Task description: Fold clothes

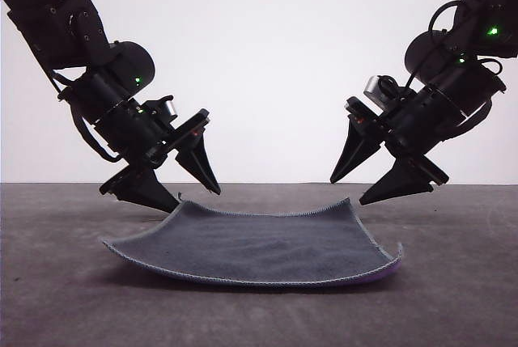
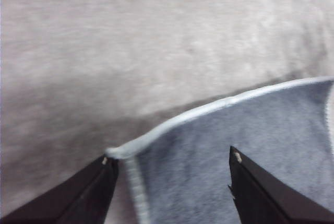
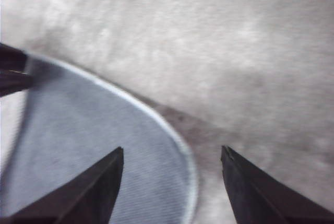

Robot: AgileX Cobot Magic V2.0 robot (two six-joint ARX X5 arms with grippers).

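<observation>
- Grey-blue fleece cloth (image 1: pixel 259 246) lay spread on the dark grey table (image 1: pixel 57 298), its dark face up and near the middle of the scene.
- Along its near right corner a sliver of purple underside (image 1: pixel 387 272) showed, and that corner curled slightly off the table.
- A pale grey stitched edge (image 1: pixel 243 279) ran along the near side of the cloth.
- At the far left corner of the cloth, the left gripper (image 1: pixel 199 198) hung with its jaws spread apart and nothing between them; its lower fingertip (image 1: pixel 166 204) sat just beside that raised corner, and whether it touched could not be told.
- In the left wrist view, one finger (image 2: pixel 94 192) met the cloth's corner (image 2: pixel 116 152) while the other stood over the fleece.
- Over the far right corner, the right gripper (image 1: pixel 346 192) hovered, jaws likewise wide and empty, apart from the cloth.
- Behind the table rose a plain white wall (image 1: pixel 267 56).
</observation>
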